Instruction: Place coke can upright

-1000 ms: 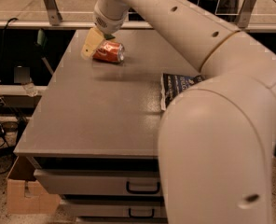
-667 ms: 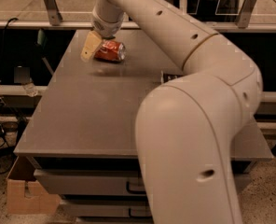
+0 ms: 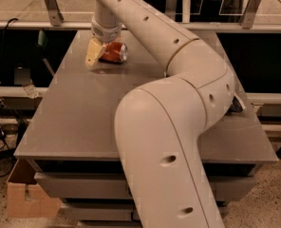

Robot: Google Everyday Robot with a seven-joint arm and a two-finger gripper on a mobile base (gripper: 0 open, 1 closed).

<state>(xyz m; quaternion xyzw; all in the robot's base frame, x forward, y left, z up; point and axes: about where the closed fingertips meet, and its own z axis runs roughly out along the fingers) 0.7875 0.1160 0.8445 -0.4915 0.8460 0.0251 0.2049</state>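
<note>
At the far left part of the table [image 3: 74, 122], the gripper [image 3: 103, 57] hangs from the wrist just above the surface and is closing around the coke can [image 3: 116, 52]. One pale finger [image 3: 93, 56] is at the left side of the can; the other finger is hidden behind it. The can is not upright: it lies on its side on the table between the open fingers, with one silver end turned to the right, and a small red reflection shows on the table under it. The big cream arm [image 3: 178, 127] bends from the wrist down across the middle of the view. A dark bag [image 3: 236, 105] shows just beside the arm, near the right edge of the table. A cardboard box [image 3: 24, 201] stands on the floor at the lower left.
</note>
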